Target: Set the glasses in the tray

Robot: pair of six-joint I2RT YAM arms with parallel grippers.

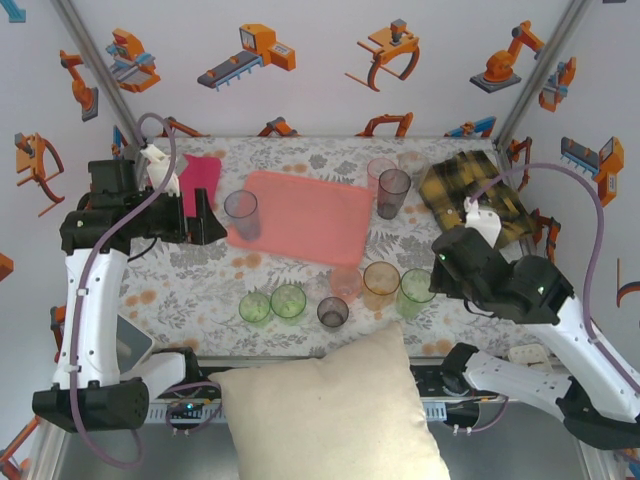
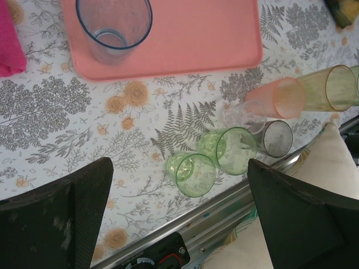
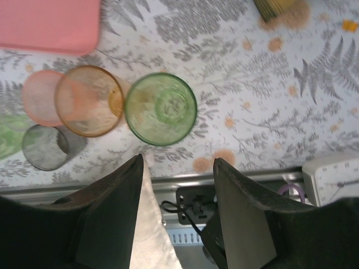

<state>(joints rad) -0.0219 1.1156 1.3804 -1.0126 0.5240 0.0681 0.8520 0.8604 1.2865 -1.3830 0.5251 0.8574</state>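
Note:
The salmon-pink tray [image 1: 310,215] [image 2: 213,39] lies mid-table. One blue-tinted glass [image 1: 241,214] [image 2: 115,25] stands upright on its left end. My left gripper [image 1: 212,222] [image 2: 179,168] hangs open just left of that glass, holding nothing. Along the front stand two green glasses [image 1: 254,307] [image 1: 288,300], a smoky one [image 1: 332,312], a pink one [image 1: 345,283], an orange one [image 1: 380,282] and another green one [image 1: 415,290] [image 3: 161,109]. My right gripper [image 1: 440,280] [image 3: 178,162] is open and empty, just short of that green glass. Pink [image 1: 380,172] and smoky [image 1: 393,192] glasses stand behind the tray's right end.
A magenta folded cloth [image 1: 200,180] [image 2: 8,39] lies left of the tray. A yellow plaid cloth [image 1: 475,190] is at the back right. A cream pillow [image 1: 330,410] overlaps the table's front edge, with a metal rail [image 3: 235,176] beside it.

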